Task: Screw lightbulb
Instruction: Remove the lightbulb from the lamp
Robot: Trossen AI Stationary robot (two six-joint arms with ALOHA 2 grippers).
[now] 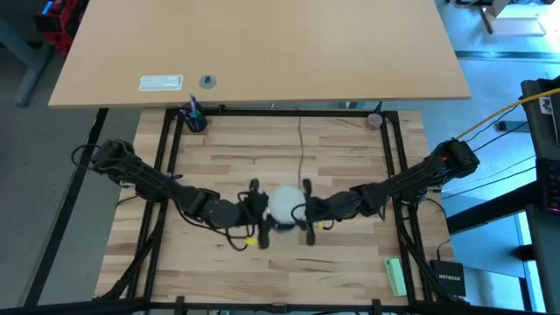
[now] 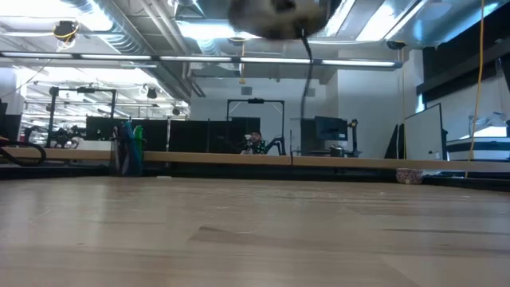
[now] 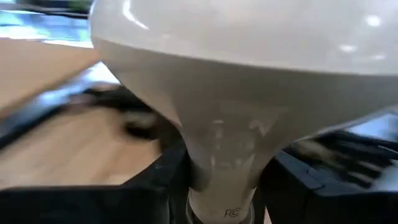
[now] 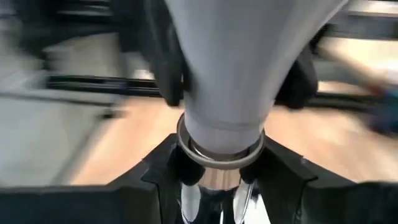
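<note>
high view: left gripper (image 1: 260, 213) jaws clamped on lightbulb (image 1: 283, 204) neck above tabletop (image 1: 350, 166); right gripper (image 1: 307, 213) jaws pinching socket (image 4: 217, 152). mid-screwing step; next needs a twist.

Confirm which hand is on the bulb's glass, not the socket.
The left hand: it clamps the lightbulb at its white neck. The right hand grips the socket at its base instead.
</note>
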